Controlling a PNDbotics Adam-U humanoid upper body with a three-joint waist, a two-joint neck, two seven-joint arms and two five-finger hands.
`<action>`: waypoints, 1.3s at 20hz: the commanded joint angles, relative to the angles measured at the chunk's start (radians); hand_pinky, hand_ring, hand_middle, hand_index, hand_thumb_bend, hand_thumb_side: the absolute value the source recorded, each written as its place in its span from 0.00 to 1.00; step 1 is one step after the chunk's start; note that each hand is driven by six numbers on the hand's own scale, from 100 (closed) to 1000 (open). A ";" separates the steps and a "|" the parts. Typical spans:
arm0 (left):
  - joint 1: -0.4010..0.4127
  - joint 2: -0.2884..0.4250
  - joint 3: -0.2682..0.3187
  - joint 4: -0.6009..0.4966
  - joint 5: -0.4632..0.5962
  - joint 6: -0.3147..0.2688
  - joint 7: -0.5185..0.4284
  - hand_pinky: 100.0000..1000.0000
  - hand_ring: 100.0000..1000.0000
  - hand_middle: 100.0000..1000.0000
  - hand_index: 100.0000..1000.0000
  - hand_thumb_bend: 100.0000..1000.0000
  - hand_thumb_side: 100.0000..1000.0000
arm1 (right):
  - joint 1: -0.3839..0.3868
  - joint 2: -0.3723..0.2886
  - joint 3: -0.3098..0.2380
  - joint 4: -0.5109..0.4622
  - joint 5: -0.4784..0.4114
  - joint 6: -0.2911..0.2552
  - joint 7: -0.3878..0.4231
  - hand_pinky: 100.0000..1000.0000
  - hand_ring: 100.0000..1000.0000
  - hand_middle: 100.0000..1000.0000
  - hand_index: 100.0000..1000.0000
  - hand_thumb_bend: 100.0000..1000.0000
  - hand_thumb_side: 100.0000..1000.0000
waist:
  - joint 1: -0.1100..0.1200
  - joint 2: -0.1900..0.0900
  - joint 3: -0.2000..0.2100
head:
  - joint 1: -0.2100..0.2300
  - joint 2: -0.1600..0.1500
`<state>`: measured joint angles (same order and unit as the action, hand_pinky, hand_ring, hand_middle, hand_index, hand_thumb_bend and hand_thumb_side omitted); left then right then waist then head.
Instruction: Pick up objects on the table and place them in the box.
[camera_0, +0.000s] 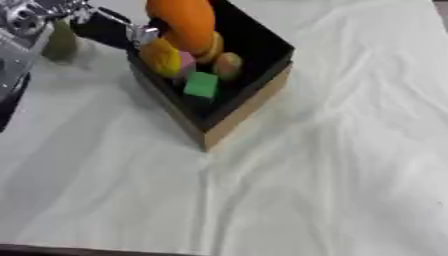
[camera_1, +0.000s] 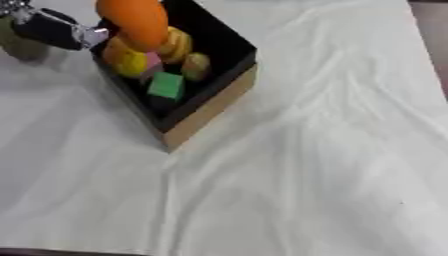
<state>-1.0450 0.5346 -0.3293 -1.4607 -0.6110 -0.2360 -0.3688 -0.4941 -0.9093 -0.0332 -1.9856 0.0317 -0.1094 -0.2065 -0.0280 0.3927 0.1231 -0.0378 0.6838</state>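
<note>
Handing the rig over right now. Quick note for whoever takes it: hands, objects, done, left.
Left hand: at the upper left, beside the box; fingers too blurred to tell. It is next to an olive-green object standing on the white cloth, outside the box; I cannot tell whether they touch.
Right hand: not in view.
Black-lined cardboard box: a large orange object is still above it, at the left hand; inside are a yellow rounded piece, a pink piece, a tan rounded piece and a green cube.
Done: those four inside.
Left: the large orange object and the olive-green object, the only items seen outside.
</note>
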 joint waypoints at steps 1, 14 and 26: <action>-0.021 -0.017 0.004 0.073 -0.066 -0.032 -0.021 0.73 0.67 0.62 0.68 0.28 0.00 | -0.015 -0.015 -0.007 -0.014 -0.009 -0.001 0.006 0.87 0.86 0.68 0.73 0.00 0.28 | -0.005 -0.020 -0.001 | 0.002 -0.014; -0.004 -0.019 0.074 0.128 -0.142 -0.111 -0.082 0.85 0.83 0.77 0.87 0.39 0.00 | 0.003 -0.006 -0.012 -0.014 -0.015 0.005 0.010 0.87 0.86 0.68 0.73 0.00 0.29 | 0.000 -0.027 -0.004 | -0.001 -0.014; 0.156 0.299 0.241 0.079 -0.104 0.040 0.051 0.82 0.85 0.78 0.85 0.48 0.00 | 0.036 -0.023 -0.031 -0.014 -0.004 0.006 -0.010 0.87 0.87 0.68 0.73 0.00 0.29 | 0.013 -0.026 0.017 | -0.001 -0.013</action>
<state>-0.8784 0.7715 -0.1182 -1.3811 -0.7126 -0.2063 -0.3312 -0.4513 -0.8939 -0.0460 -1.9856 0.0240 -0.1029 -0.2108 -0.0276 0.3918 0.1387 -0.0406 0.6798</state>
